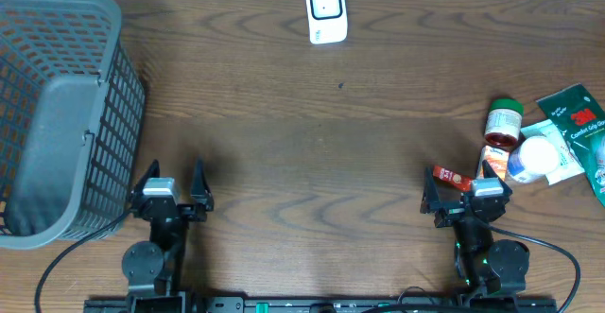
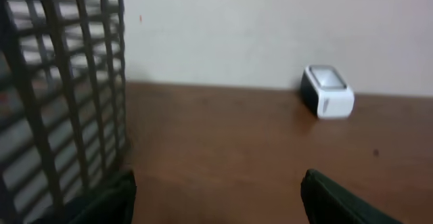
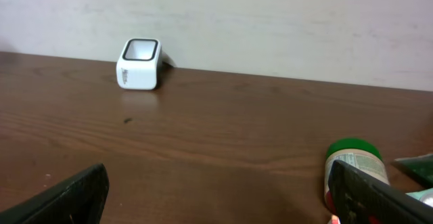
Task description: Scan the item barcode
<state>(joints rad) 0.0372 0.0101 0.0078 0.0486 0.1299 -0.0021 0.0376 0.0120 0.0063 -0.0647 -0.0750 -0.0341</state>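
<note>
Only legible mark — "3M" on the green pkg [image 1: 579,114] (rest too small).

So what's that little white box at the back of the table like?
The white box is small, with rounded corners, and looks like smooth plastic. One face holds a dark-rimmed window, tilted partly upward. It stands at the far edge of the wooden table, close to the pale wall. Only the table touches it.
</note>
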